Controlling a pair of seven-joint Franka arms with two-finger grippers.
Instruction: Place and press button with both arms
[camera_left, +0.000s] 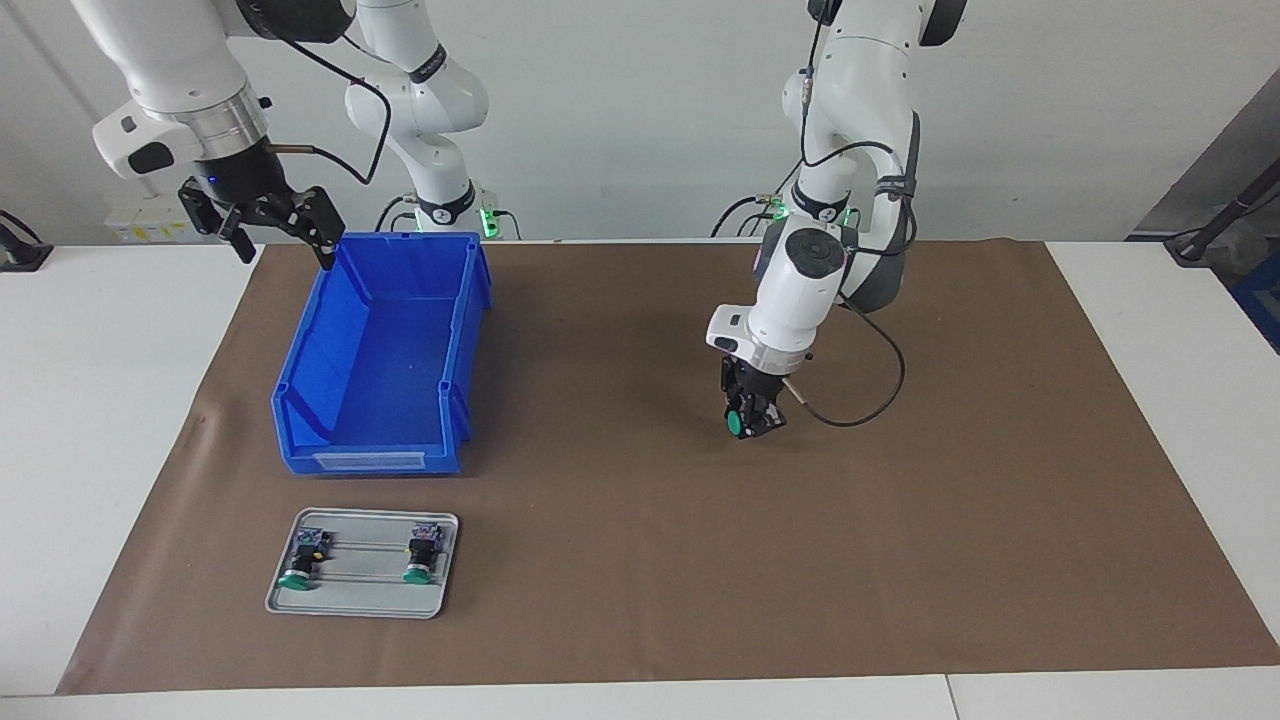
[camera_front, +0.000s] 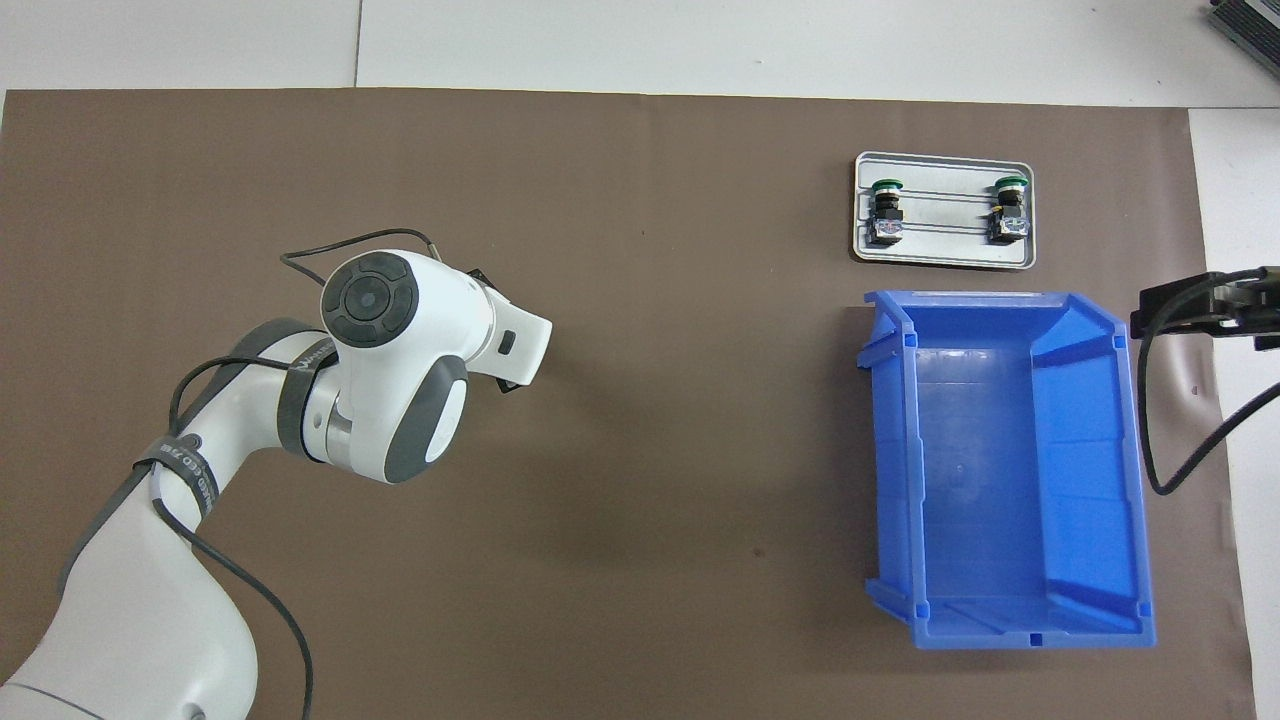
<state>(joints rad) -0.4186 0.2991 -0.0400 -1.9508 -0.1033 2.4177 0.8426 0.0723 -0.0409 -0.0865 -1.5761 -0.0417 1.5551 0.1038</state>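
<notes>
Nearest my camera, two spare buttons (camera_left: 304, 558) lie on my steel tray (camera_left: 362, 604), then my blue bin (camera_left: 385, 350) with my waiting right gripper (camera_left: 262, 226) spread wide over its corner, then my left gripper (camera_left: 752, 420) clamped on the button (camera_left: 737, 423) above the brown mat (camera_left: 650, 520).

A white table (camera_left: 90, 420) fills the scene, most of its top covered by a brown mat (camera_left: 700, 560) that lies flat, with a slight wrinkle at one edge. A plain pale wall (camera_left: 620, 110) rises at the table's end. Light is even and soft, casting faint shadows on the mat.
</notes>
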